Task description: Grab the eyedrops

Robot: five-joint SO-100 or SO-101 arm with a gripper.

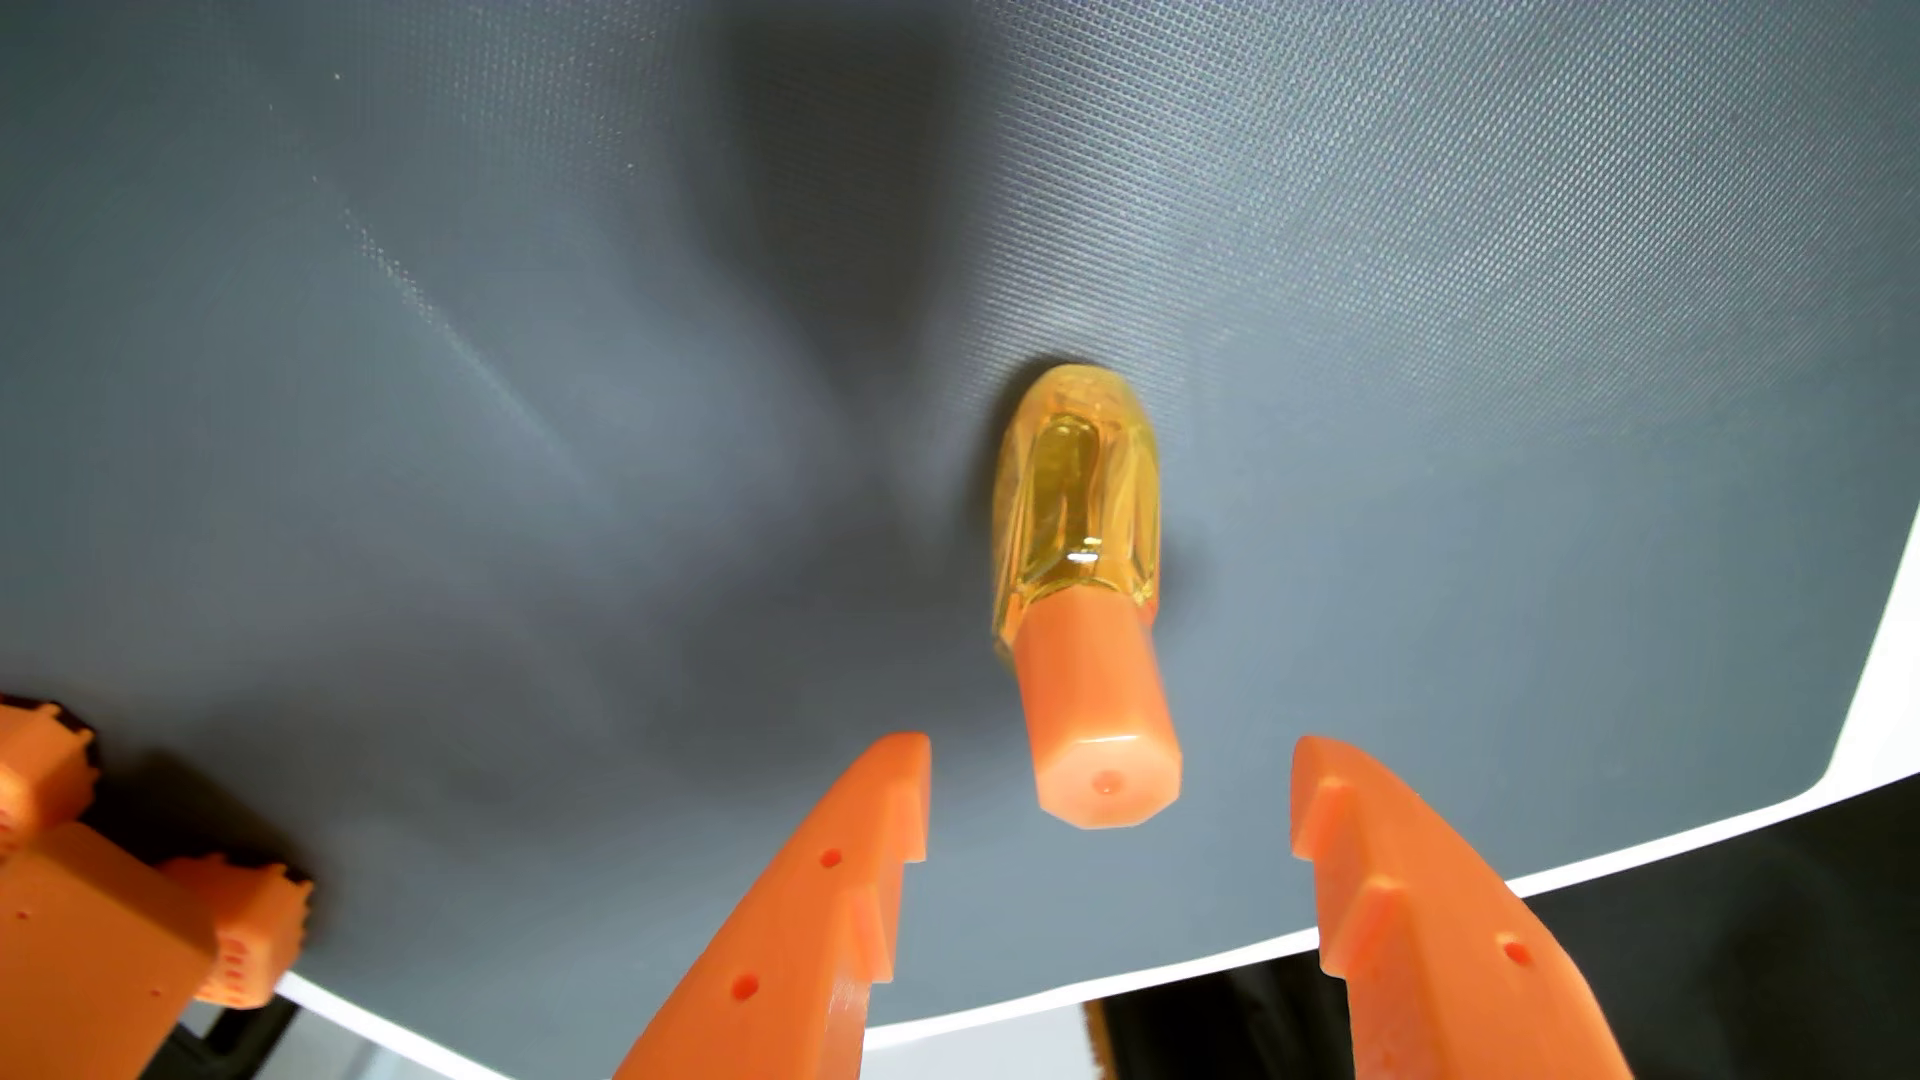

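In the wrist view the eyedrops (1081, 582) stand upright on a grey mat: a small clear yellow bottle with a pale orange cap pointing toward the camera. My gripper (1110, 758) has two orange fingers, and it stands open. The left fingertip (894, 768) and the right fingertip (1325, 774) flank the cap with a gap on each side. Nothing touches the bottle.
The grey textured mat (520, 415) covers a white table whose edge (1662, 852) runs along the bottom and right. An orange part of the arm (114, 893) sits at the lower left. Beyond the table edge it is dark.
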